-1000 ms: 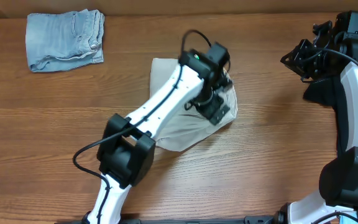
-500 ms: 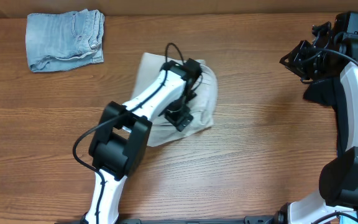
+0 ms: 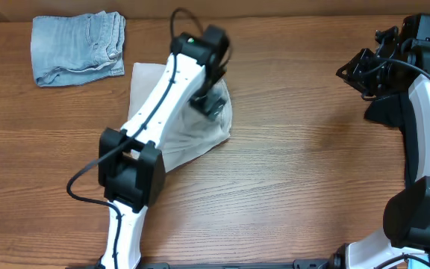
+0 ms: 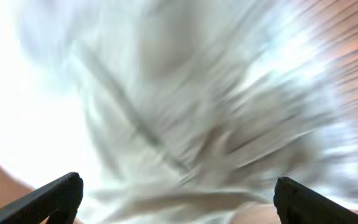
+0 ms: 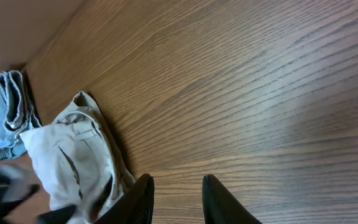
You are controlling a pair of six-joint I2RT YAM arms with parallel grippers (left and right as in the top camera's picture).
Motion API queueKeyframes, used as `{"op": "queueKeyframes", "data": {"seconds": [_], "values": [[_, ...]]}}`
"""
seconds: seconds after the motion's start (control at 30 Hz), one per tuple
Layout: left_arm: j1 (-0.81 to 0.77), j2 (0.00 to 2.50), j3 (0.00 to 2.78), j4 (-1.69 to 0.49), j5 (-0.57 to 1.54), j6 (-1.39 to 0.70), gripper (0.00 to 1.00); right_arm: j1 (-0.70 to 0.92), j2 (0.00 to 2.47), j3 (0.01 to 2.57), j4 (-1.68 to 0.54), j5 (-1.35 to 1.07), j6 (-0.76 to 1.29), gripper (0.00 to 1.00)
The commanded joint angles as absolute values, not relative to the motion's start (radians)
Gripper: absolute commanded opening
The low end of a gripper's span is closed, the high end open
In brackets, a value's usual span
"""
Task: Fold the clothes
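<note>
The pale beige shorts (image 3: 197, 139) lie folded and bunched on the wooden table left of centre. My left arm reaches across them, and my left gripper (image 3: 209, 96) stands wide open low over their far right part. In the left wrist view the beige cloth (image 4: 185, 106) is a motion-blurred mass filling the frame between the two spread fingertips (image 4: 59, 194). The light-blue denim shorts (image 3: 78, 48) sit folded at the far left. My right gripper (image 3: 358, 72) hovers at the far right, jaws slightly apart with nothing between them (image 5: 178, 196).
The right wrist view shows the beige shorts (image 5: 67, 155), the denim shorts (image 5: 8, 115) and bare wood table (image 5: 260, 93). The right arm's base (image 3: 416, 217) fills the right edge. The table's back edge (image 3: 275, 13) runs along the top.
My left arm has swept up and to the left, and the beige shorts have shifted with it toward the denim shorts. The right jaws have parted a little.
</note>
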State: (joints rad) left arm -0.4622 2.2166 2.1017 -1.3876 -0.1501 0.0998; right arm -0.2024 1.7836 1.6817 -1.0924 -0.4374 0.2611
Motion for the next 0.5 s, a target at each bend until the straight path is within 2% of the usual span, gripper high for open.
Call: {"op": "queueKeyframes", "data": {"seconds": [0.0, 0.2, 0.47], "values": [[-0.541, 2.211, 2.151, -1.359, -0.046, 0.094, 1.00, -0.203, 1.784, 1.684, -1.093, -0.418, 0.253, 0.31], [-0.613, 2.247, 2.055, -1.267, -0.022, 0.035, 1.00, -0.203, 1.784, 1.683, -1.103, -0.401, 0.253, 0.33], [-0.633, 2.350, 1.963, -1.222, -0.220, -0.057, 1.00, -0.203, 1.784, 1.683, -1.117, -0.396, 0.231, 0.34]]}}
